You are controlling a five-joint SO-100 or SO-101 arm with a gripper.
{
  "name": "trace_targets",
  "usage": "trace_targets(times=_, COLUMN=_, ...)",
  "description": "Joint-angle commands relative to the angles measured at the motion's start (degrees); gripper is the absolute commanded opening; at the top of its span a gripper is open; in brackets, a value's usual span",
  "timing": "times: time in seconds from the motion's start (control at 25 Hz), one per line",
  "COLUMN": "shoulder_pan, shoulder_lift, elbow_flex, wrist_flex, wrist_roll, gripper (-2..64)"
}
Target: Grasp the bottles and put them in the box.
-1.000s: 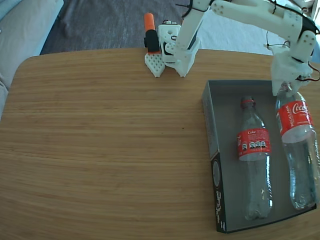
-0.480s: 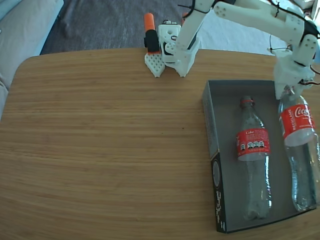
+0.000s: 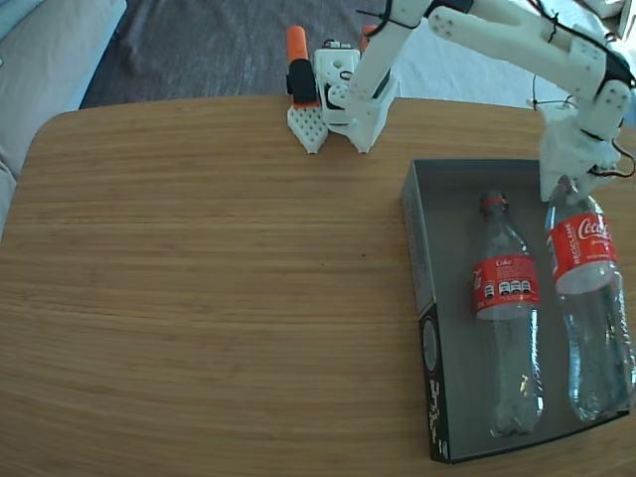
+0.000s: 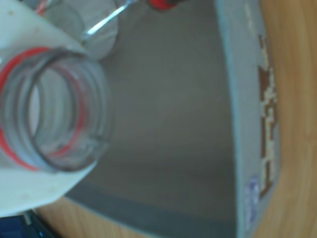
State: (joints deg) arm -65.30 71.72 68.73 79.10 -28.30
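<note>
In the fixed view the white arm [image 3: 517, 40] reaches from its base at the far edge of the wooden table [image 3: 199, 278] over to the box [image 3: 425, 328], which sits at the table's right side. The gripper [image 3: 564, 181] is down at the neck of the right-hand bottle [image 3: 588, 298], whose mouth end lies toward the far wall of the box and whose base reaches the near right corner. The wrist view shows that bottle's open mouth [image 4: 52, 116] and red neck ring right against a white finger [image 4: 29, 188], so the gripper looks clamped on the neck, though the second finger is mostly out of sight and the grip cannot be fully confirmed. The other bottle [image 3: 509, 318] lies flat inside the box to the left of the held one, neck toward the far wall, just beside it and roughly parallel.
</note>
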Motion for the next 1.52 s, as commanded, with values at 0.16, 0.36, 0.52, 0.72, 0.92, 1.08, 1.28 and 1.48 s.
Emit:
trace_targets(times=0.16, shoulder_pan=-0.4, shoulder_lift=-0.1, elbow_flex=-0.6, wrist_flex=-2.3, wrist_roll=0.3, gripper=4.3)
trace_targets(times=0.36, shoulder_pan=-1.2, shoulder_lift=0.3, elbow_flex=-1.3, wrist_flex=-2.3, wrist_roll=-0.1, gripper=4.6)
trace_targets(times=0.52, shoulder_pan=-1.0, shoulder_lift=0.8, elbow_flex=-1.0, wrist_flex=-1.6, wrist_roll=0.4, gripper=24.0)
trace_targets(times=0.72, shoulder_pan=-0.7, shoulder_lift=0.8, elbow_flex=-1.4, wrist_flex=-1.4, wrist_roll=0.4, gripper=36.3)
trace_targets(times=0.92, shoulder_pan=2.7, shoulder_lift=0.9, elbow_flex=-3.5, wrist_flex=-1.4, wrist_roll=0.4, gripper=34.7)
trace_targets(times=1.08, shoulder_pan=10.8, shoulder_lift=0.9, elbow_flex=-11.1, wrist_flex=-1.2, wrist_roll=0.4, gripper=30.0)
trace_targets(times=1.28, shoulder_pan=22.6, shoulder_lift=1.0, elbow_flex=-18.4, wrist_flex=2.8, wrist_roll=6.2, gripper=19.1)
trace_targets(times=1.48, shoulder_pan=31.6, shoulder_lift=2.9, elbow_flex=-22.5, wrist_flex=2.6, wrist_roll=17.1, gripper=8.1)
